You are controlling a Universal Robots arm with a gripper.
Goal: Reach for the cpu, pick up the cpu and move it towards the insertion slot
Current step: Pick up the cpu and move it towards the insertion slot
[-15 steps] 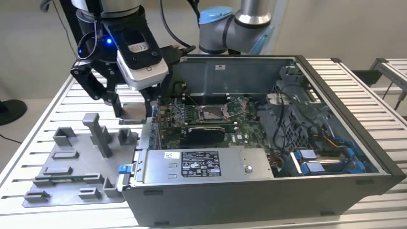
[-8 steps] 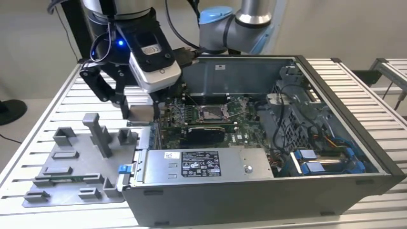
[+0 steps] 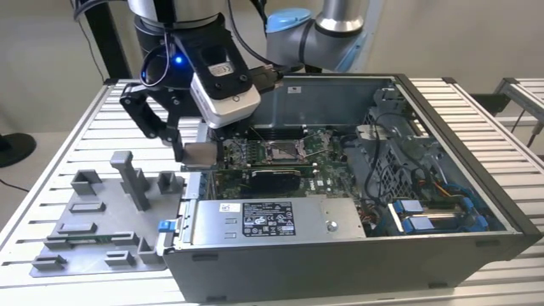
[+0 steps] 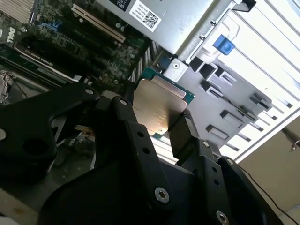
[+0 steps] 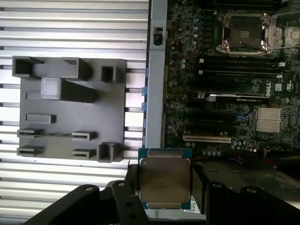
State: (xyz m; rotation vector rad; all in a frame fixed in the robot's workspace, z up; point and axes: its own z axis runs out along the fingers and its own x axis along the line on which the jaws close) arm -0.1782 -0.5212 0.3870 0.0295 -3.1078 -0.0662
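Cpu is hanging gripped edgewise between the black jaws, above the open computer case's side wall, sitting at nine o'clock from the insertion slot in the exterior view, apart from it.

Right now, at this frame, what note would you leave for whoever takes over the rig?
Gripper: shut on the cpu.
Cpu: held in the air over the computer case's side wall, between the grey fixture plate and the motherboard; apart from the insertion slot.
Done: reach and pick-up.
Left: the cpu is not yet over the slot.
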